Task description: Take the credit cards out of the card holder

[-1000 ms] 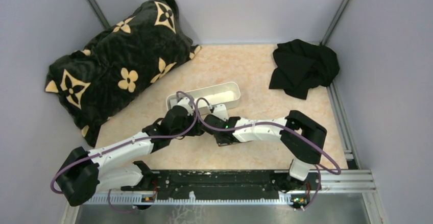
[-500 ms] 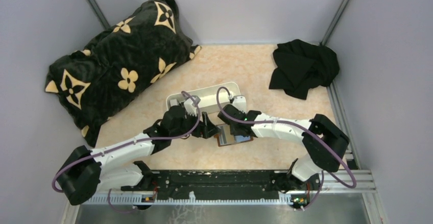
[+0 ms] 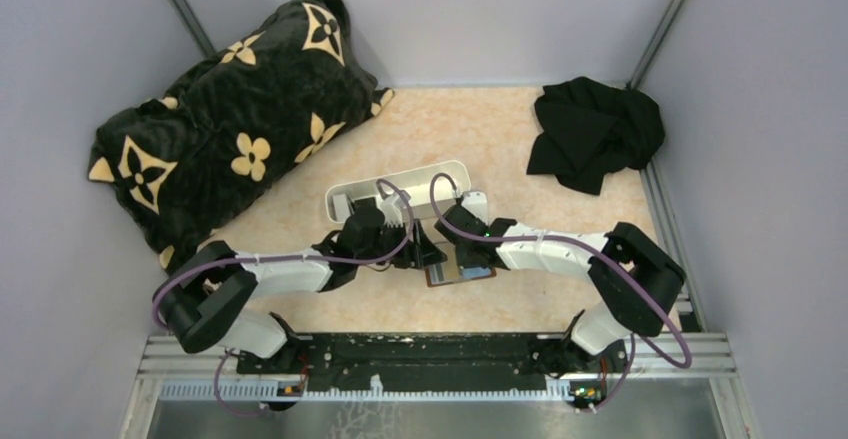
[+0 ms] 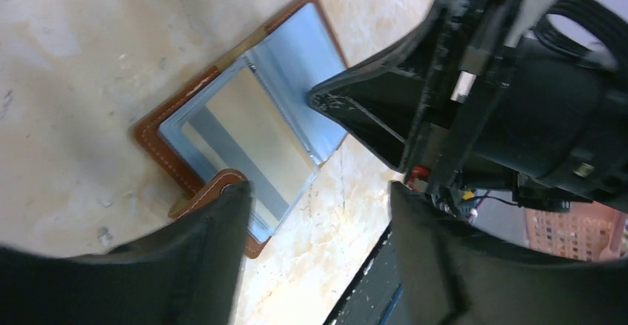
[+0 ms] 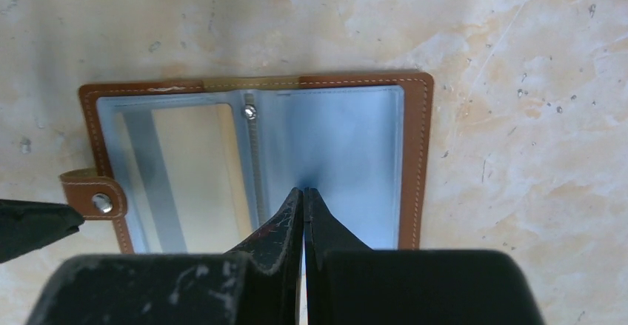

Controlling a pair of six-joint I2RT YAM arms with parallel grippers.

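Observation:
The card holder (image 3: 460,272) lies open and flat on the table, brown leather outside and blue-grey inside (image 5: 415,155). One of the credit cards (image 5: 185,169), pale and shiny with a grey stripe, sits in its left pocket (image 4: 252,140). My right gripper (image 5: 304,190) is shut, its tips pressing on the right inner half (image 3: 462,259). My left gripper (image 4: 318,192) is open with nothing between its fingers, beside the wallet's left edge (image 3: 425,252). One left finger (image 5: 37,221) is next to the snap tab (image 5: 92,198).
A long white tray (image 3: 400,189) stands just behind both grippers. A black pillow with cream flowers (image 3: 230,129) fills the back left, and a black cloth (image 3: 595,129) lies at the back right. The arms' mounting rail (image 3: 430,354) runs along the near edge.
The right arm shifted right and uncovered the open wallet, its shut tips now on the inner right half. The left arm's elbow swung in and its gripper moved closer to the wallet.

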